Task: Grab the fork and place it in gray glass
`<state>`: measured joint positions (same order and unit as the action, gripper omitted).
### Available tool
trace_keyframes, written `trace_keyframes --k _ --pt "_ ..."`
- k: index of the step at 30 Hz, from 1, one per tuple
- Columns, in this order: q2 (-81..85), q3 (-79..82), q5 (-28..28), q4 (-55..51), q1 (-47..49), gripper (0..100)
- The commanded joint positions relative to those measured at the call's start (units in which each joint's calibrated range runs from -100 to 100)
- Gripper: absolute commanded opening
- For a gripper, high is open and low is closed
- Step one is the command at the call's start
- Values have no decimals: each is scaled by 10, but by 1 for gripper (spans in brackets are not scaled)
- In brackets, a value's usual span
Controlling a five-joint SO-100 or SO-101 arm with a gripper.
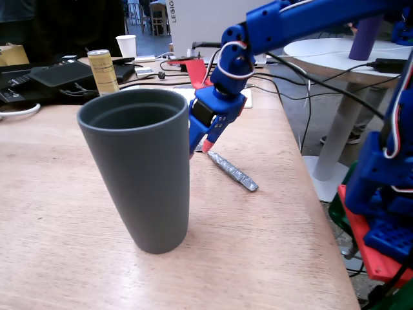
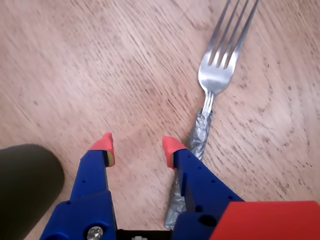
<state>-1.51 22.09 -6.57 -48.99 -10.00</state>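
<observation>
The gripper (image 2: 137,149) hangs low with jaws spread around bare table (image 2: 100,75), the fork (image 2: 210,95) lying just outside the right-hand jaw, so closing now would likely miss it.

fork (image 1: 233,170) right of gray glass (image 1: 141,169)

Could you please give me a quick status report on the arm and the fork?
Gripper open, empty, low over table. Fork flat, just outside one fingertip, not between them. Gray glass upright, close by. Nothing in the way.
</observation>
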Motion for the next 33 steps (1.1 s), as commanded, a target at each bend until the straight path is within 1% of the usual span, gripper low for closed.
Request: trace_keyframes --k 1,3,8,10,12,15,28,32,33 --pt "1 -27 3 5 -8 22" --pt "6 -27 3 5 -34 22" --pt "58 -26 3 -6 -37 22" --pt "50 -26 3 -6 -73 22" --pt "44 -22 3 -6 -88 22" --pt "-3 -26 3 -6 -88 22" --pt "-53 -27 3 -9 -88 22" --pt "-83 -38 2 -74 -95 22" --pt "-93 -61 2 -77 -115 22"
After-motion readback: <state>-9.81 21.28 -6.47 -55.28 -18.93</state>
